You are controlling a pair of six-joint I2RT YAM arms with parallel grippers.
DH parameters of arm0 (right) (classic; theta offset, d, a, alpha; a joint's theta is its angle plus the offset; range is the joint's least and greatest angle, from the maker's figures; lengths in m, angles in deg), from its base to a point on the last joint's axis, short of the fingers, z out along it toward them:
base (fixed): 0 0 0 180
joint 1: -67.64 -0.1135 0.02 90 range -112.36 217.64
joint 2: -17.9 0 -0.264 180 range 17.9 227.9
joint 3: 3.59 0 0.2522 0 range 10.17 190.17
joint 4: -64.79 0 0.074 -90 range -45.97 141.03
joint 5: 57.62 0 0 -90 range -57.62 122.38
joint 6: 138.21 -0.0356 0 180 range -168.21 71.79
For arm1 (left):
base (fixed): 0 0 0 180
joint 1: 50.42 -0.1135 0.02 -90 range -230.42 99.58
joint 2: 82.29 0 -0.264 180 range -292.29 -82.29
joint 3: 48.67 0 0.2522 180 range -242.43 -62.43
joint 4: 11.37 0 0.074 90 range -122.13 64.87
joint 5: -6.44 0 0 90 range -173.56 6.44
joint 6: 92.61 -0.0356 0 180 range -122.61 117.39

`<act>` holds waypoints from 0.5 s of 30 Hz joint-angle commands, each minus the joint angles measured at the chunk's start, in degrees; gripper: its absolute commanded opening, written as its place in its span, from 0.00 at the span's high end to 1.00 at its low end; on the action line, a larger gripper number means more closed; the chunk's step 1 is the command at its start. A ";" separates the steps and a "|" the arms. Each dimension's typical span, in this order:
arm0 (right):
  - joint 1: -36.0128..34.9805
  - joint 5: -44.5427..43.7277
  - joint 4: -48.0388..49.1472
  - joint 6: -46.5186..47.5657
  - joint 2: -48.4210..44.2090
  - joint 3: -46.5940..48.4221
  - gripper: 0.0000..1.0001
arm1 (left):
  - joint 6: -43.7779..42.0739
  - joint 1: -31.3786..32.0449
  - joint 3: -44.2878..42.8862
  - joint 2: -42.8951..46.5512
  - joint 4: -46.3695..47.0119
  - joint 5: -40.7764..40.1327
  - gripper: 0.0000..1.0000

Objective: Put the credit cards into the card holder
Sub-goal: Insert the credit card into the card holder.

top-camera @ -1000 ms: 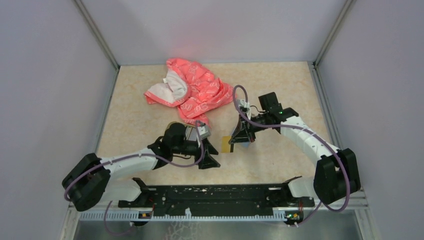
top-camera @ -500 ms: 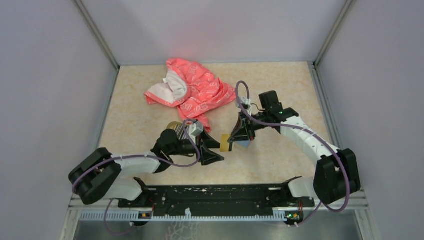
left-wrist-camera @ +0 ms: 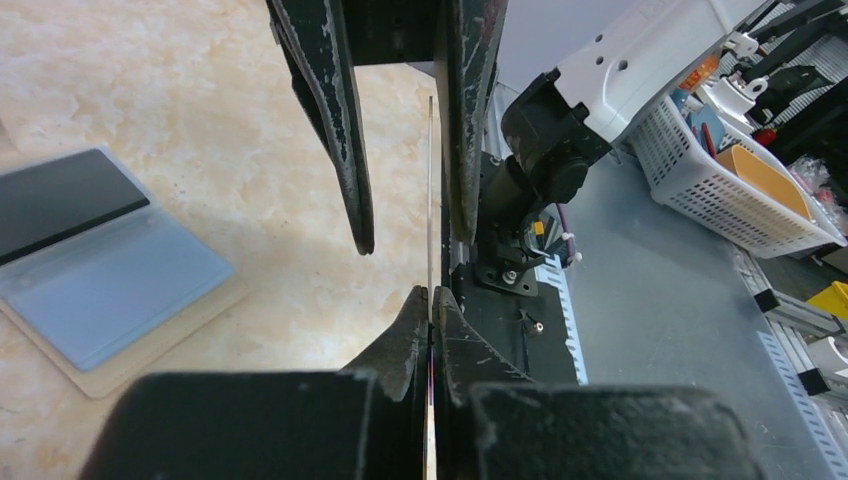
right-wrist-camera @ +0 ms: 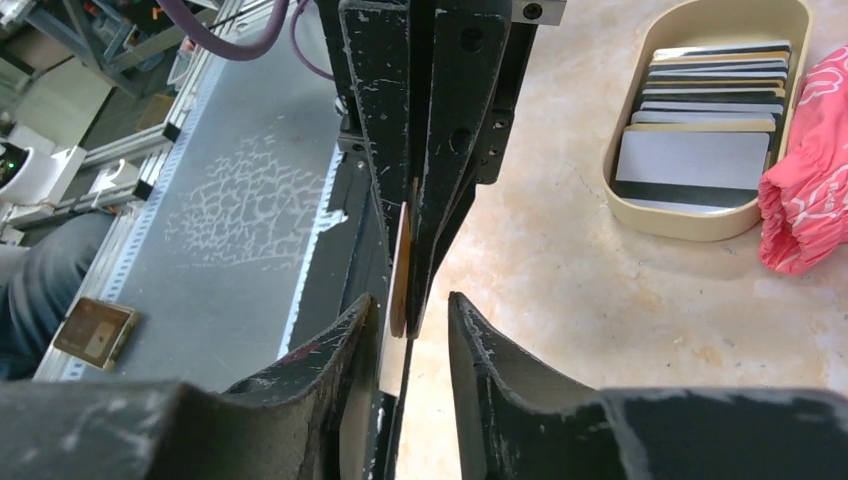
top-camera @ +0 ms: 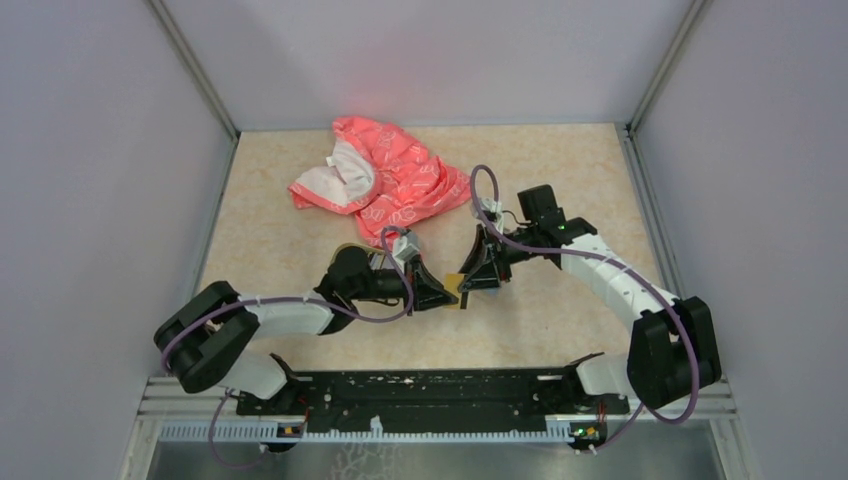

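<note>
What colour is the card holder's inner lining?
Blue-grey lining on the card holder, with a tan outer edge; clearest in the left wrist view.

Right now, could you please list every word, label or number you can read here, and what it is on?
None can be read.
Cloth: white marks, too small to tell whether they are letters.
Cards in the dish: stripes only, no legible print.
Card holder: blank.

Left fingers (left-wrist-camera: 400, 340) have swung right, gone from wide to shut on edge of golden-tan card (left-wrist-camera: 431, 180). Right fingers (right-wrist-camera: 335, 350), clamped before, now parted around it.
</note>
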 commanded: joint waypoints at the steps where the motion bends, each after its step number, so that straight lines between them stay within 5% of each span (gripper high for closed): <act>1: 0.92 0.15 -2.64 3.77 -0.67 2.86 0.67 | -3.36 0.31 -1.46 2.13 -5.68 1.71 1.00; 15: 0.95 -0.55 -1.93 3.60 -0.98 2.17 0.76 | -7.13 0.31 -4.26 4.13 -13.84 0.89 1.00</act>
